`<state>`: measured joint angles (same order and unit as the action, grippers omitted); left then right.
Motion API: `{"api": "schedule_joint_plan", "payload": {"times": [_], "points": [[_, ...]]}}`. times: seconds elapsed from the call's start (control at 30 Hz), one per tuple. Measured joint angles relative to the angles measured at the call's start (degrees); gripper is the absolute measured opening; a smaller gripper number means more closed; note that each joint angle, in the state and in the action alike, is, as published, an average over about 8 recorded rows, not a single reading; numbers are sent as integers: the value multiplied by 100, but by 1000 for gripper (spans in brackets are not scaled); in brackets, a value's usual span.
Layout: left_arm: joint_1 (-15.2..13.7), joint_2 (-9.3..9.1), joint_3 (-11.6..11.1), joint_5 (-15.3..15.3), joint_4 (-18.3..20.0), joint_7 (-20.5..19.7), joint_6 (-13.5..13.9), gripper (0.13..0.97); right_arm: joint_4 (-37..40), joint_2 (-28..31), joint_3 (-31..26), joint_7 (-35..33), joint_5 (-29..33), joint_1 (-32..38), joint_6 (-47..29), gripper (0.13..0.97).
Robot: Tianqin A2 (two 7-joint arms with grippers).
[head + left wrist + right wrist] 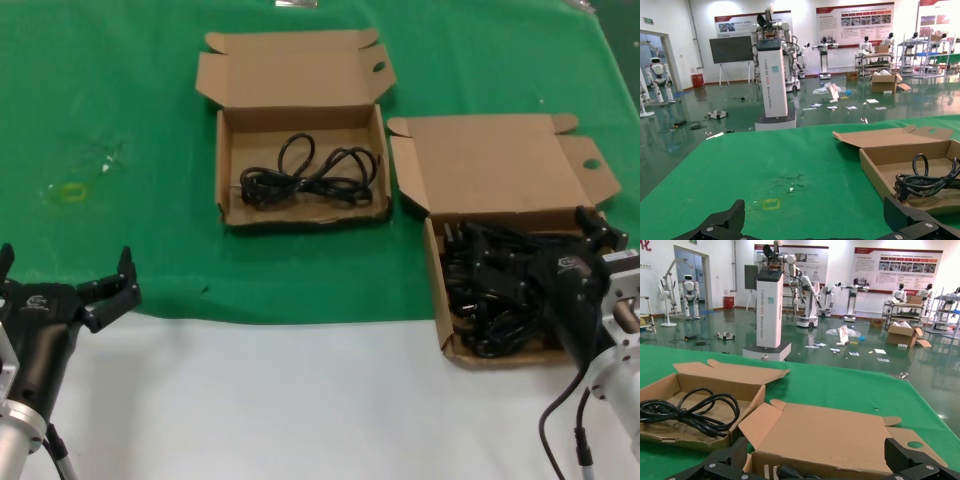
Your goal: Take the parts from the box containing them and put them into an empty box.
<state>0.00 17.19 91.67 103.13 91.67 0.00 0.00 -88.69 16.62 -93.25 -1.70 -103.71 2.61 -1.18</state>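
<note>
Down at the lower right of your head view, the right tool (590, 235) hangs over the near right corner of the full box (440, 290), its fingers spread wide with nothing between them. That box sits at the right edge of the green cloth (120, 100), lid folded back, and holds a dense tangle of black cords (490, 285) with chunky plug ends. You can see the same box from the right wrist view, where its open lid (830, 435) fills the lower middle of the frame and the two finger tips (725, 460) stand far apart at the bottom corners.

Up in the centre of your head view lies the second box (300, 215), also open, just beside the full one but not touching it. One cord (310, 175) lies coiled on its floor; the left wrist view shows that coil (925, 182) at the right edge of the frame.

Your left tool (65, 270) waits at the lower left, over the white desk (300, 400) near the cloth's front edge, well apart from both boxes. Its fingers are spread and it holds nothing.
</note>
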Motion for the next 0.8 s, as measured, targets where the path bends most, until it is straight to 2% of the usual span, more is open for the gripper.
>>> {"api": "schedule_joint_plan", "payload": {"times": [0.8], "points": [[0,0,0,0,0,0,0,966,0,0,0,0,0,0,0,966]]}}
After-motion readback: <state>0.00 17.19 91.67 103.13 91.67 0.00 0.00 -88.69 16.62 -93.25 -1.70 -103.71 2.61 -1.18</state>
